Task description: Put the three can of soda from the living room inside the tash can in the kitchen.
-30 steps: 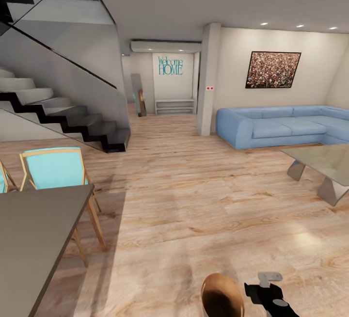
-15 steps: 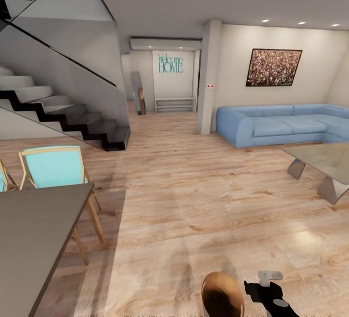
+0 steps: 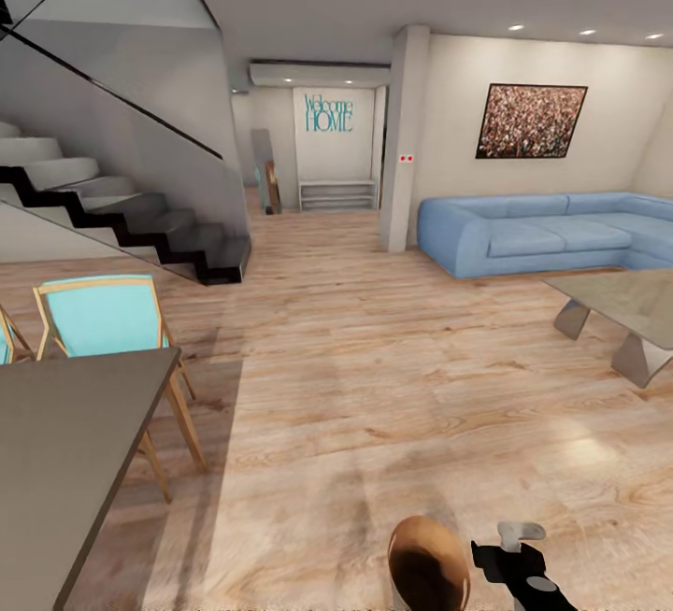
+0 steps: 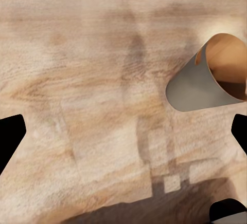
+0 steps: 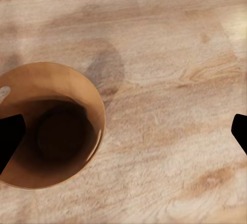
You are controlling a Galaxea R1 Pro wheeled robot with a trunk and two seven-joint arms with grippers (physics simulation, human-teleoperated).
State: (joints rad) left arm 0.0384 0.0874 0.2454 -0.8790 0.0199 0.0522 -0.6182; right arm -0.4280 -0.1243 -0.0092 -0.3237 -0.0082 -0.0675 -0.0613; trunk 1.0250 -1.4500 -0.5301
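Head view looks across pale wood floor (image 3: 374,387) toward the blue sofa (image 3: 551,233), with the trash can (image 3: 428,566) standing on the floor just beside the right pincer (image 3: 516,560). Right wrist view shows the bin's brown-orange inside (image 5: 49,126), with the fingers spread wide and released. Left pincer's (image 4: 123,131) dark fingertips (image 4: 10,136) likewise stand well apart over bare floor.

The trash can (image 4: 198,88) stands on the pale wood floor (image 4: 92,80); grey outside, orange-brown inside. Dark left gripper (image 4: 126,136) fingertips (image 4: 10,136) flank the view, jaws spread apart.
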